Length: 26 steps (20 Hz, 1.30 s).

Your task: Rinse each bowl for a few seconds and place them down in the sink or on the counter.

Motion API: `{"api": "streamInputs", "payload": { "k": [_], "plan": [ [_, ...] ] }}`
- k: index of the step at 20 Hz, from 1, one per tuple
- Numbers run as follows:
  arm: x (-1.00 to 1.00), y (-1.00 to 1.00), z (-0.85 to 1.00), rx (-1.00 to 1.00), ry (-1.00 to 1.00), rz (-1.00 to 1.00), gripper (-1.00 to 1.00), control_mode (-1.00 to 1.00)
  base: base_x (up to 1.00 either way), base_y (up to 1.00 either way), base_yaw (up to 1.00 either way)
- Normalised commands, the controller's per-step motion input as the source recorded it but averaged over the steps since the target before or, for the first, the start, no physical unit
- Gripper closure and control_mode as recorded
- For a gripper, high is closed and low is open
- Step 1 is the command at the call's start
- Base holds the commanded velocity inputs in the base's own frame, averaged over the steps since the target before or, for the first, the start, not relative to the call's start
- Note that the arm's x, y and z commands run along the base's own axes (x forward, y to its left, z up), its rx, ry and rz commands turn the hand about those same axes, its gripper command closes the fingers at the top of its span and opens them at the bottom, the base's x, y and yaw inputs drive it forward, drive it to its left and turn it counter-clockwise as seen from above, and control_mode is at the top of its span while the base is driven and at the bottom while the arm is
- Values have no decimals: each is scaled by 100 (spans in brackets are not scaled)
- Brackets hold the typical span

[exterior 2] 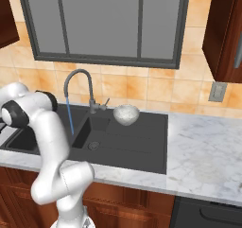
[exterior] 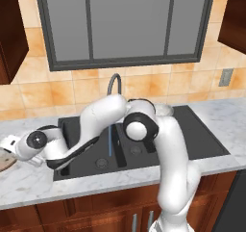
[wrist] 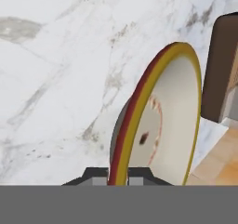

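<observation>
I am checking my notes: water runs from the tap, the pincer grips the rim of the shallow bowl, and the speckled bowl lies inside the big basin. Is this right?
One detail is wrong. The speckled bowl sits on the flat drainboard near the tap, not inside the big basin; the right base view shows it. Water does run, and the pincer grips the shallow bowl by its rim.

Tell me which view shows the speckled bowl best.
The right base view: the speckled bowl sits whole and unobstructed on the sink beside the tap. In the left base view just its rim peeks over the arm.
</observation>
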Motion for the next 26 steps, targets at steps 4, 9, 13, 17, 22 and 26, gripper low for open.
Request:
{"api": "streamInputs", "payload": {
  "k": [4, 9, 13, 17, 22, 26],
  "plan": [
    [-15, -43, 31, 1, -17, -18, 100, -100, 0, 0, 0],
    [-10, -40, 52, 5, -1, -28, 100, -100, 0, 0, 0],
    [-17, -39, 51, 10, 0, -31, 100, -100, 0, 0, 0],
    [-7, -53, 55, 14, 6, -31, 100, -100, 0, 0, 0],
    [-9, -48, 50, 11, 4, -32, 100, -100, 0, 0, 0],
    [-13, -48, 38, 9, 3, -31, 100, -100, 0, 0, 0]
  ]
}}
